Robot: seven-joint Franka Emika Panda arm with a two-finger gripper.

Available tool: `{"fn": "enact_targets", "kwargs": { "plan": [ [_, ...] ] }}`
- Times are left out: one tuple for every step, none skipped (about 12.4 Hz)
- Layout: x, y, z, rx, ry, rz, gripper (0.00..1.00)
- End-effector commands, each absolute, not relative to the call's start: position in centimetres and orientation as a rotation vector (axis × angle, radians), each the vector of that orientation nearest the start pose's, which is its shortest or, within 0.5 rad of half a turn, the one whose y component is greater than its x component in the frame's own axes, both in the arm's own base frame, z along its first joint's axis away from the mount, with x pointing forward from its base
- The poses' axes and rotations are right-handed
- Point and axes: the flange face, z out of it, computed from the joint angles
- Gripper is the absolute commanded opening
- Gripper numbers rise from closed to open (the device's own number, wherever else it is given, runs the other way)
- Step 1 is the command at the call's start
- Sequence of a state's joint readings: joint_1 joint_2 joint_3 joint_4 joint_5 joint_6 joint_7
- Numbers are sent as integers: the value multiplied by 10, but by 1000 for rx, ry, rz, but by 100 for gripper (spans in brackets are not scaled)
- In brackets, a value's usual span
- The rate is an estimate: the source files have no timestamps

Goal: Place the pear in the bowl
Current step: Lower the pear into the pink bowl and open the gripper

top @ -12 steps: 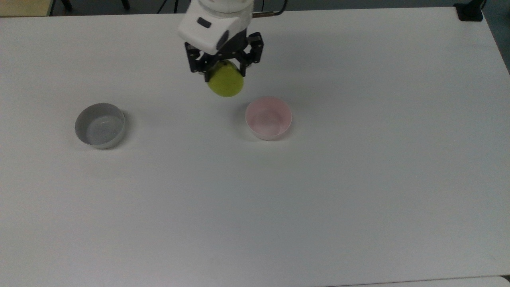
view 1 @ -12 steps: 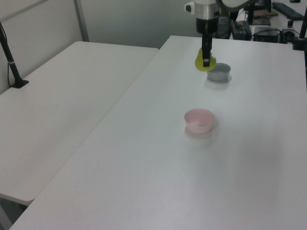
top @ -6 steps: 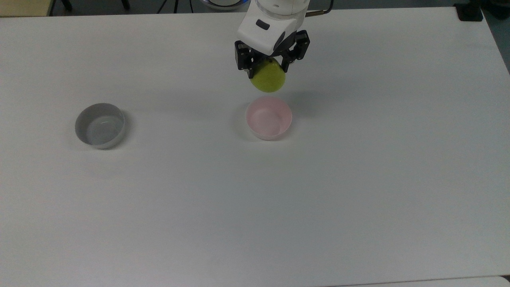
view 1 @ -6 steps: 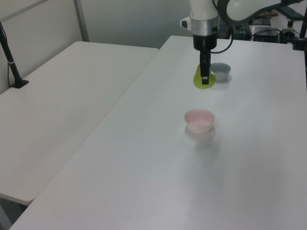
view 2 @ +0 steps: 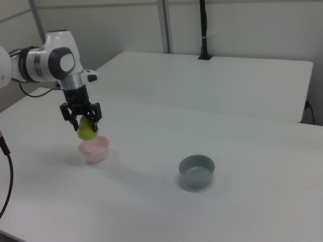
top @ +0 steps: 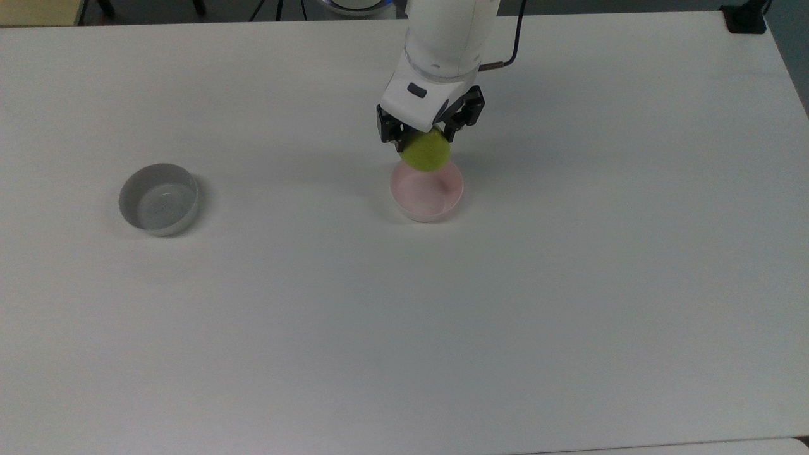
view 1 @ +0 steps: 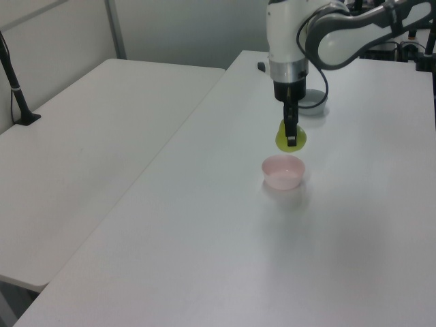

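Note:
A yellow-green pear point(top: 425, 153) point(view 1: 284, 140) point(view 2: 86, 130) hangs in my gripper point(top: 426, 140) point(view 1: 291, 136) point(view 2: 83, 120), which is shut on its upper part. The pale pink bowl point(top: 427, 197) point(view 1: 283, 171) point(view 2: 95, 149) stands on the white table. In the top view the pear overlaps the bowl's far rim. The right view shows the pear just above the bowl's left side, clear of it. In the left view the fruit hangs a little above and behind the bowl.
A grey bowl point(top: 158, 199) point(view 1: 313, 102) point(view 2: 197, 170) stands apart on the same white table point(top: 569, 284), far to the top view's left. A second white table point(view 1: 95, 136) adjoins it, with a black post point(view 2: 204, 30) at its far side.
My gripper has carried the pear to the top view's right and lower, from between the two bowls to just over the pink bowl's rim. Both bowls have stayed put.

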State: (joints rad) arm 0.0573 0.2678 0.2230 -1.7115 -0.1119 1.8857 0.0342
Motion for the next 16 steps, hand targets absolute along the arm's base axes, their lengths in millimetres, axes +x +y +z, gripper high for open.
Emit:
{"fn": "enact_targets", "kwargs": {
  "plan": [
    [614, 157, 399, -3188, -387, 101, 55],
    [615, 155, 392, -3213, -377, 110, 55],
    [617, 158, 385, -3222, -375, 98, 55],
    [617, 162, 380, -3225, -375, 93, 56],
    [617, 163, 378, -3226, -381, 97, 56],
    [617, 164, 377, -3225, -383, 97, 56],
    [617, 164, 377, -3225, -383, 97, 57],
    [617, 164, 377, -3225, -383, 97, 59],
    [617, 164, 377, -3225, -383, 97, 64],
    [617, 164, 376, -3225, -384, 99, 71],
    [617, 164, 376, -3225, -384, 99, 83],
    [617, 164, 377, -3226, -381, 99, 100],
    [617, 164, 377, -3226, -381, 99, 100],
    [617, 163, 377, -3227, -378, 99, 100],
    [617, 164, 377, -3226, -380, 101, 100],
    [617, 163, 379, -3227, -378, 96, 100]
  ]
}}
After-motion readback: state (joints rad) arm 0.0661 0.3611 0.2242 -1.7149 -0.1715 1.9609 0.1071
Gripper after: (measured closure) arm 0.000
